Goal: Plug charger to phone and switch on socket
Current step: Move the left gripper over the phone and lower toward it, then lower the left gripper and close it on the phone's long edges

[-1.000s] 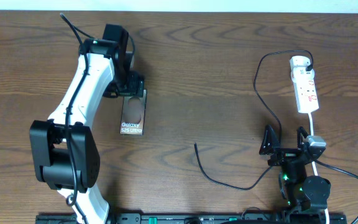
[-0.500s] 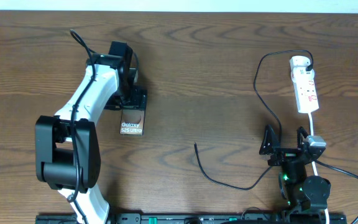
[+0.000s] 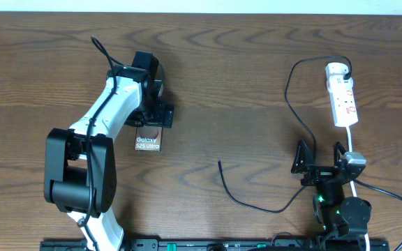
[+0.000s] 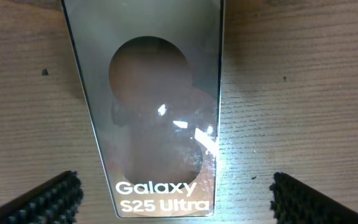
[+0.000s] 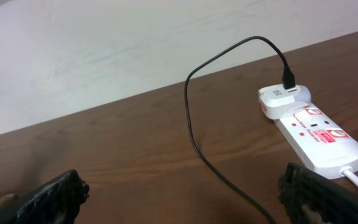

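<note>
Black charger [image 3: 220,165] tip shows overhead only; L wrist: phone [image 4: 157,124] up close.

- Phone [image 3: 148,142]: flat slab with a dark frame; brownish screen with a dark oval and white "Galaxy S25 Ultra" text. Lies face up on the left of the worktop [image 3: 243,84].
- Charger [image 5: 187,93]: thin black cable. One end sits in a white adapter [image 5: 281,96] on the socket's far end. The free tip lies well apart from the phone, to its right.
- Socket [image 3: 343,97]: narrow white strip with red marks and a white cord. Lies flat at far right.
</note>
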### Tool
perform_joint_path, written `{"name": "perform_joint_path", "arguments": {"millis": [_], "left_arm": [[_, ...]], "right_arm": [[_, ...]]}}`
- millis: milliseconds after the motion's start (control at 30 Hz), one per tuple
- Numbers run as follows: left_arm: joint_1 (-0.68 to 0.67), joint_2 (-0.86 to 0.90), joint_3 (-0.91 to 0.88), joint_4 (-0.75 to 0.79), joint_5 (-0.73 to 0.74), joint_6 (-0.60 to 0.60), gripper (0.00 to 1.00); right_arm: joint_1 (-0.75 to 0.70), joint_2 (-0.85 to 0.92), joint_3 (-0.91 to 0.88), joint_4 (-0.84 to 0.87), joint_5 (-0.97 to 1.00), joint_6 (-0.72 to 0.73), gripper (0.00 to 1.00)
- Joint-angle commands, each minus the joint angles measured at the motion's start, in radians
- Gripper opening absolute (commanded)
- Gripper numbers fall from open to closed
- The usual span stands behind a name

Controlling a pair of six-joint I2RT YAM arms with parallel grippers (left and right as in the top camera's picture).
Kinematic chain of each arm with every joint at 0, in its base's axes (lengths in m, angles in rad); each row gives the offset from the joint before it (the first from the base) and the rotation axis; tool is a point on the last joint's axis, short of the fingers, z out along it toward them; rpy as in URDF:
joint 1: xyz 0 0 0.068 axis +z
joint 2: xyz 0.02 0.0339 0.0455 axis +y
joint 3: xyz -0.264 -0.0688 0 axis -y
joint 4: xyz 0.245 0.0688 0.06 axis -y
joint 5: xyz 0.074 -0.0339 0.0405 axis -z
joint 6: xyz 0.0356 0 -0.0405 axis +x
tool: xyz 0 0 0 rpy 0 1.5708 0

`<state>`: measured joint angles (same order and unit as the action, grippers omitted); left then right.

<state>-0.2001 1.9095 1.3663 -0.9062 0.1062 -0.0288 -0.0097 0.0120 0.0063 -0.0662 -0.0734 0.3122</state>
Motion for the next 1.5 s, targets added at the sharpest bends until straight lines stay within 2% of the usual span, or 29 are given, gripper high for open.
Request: {"name": "perform_joint_path", "arguments": {"millis": [0,400,633,1467], "left_arm": [[0.000,-0.005,-0.004,0.002,0.005,-0.003,0.98],[0.000,-0.005,-0.040,0.060,0.005,-0.002,0.98],[0.000,-0.005,-0.040,0.069,-0.056,-0.003,0.98],[0.000,0.015,-0.067,0.165,-0.056,-0.029,0.98]], "right_arm": [[0.013,-0.006,-0.001,-0.005,0.004,0.009,0.99],[0.013,-0.006,-0.001,-0.005,0.004,0.009,0.99],[0.013,-0.006,-0.001,-0.005,0.004,0.009,0.99],[0.013,-0.006,-0.001,-0.005,0.004,0.009,0.99]]}}
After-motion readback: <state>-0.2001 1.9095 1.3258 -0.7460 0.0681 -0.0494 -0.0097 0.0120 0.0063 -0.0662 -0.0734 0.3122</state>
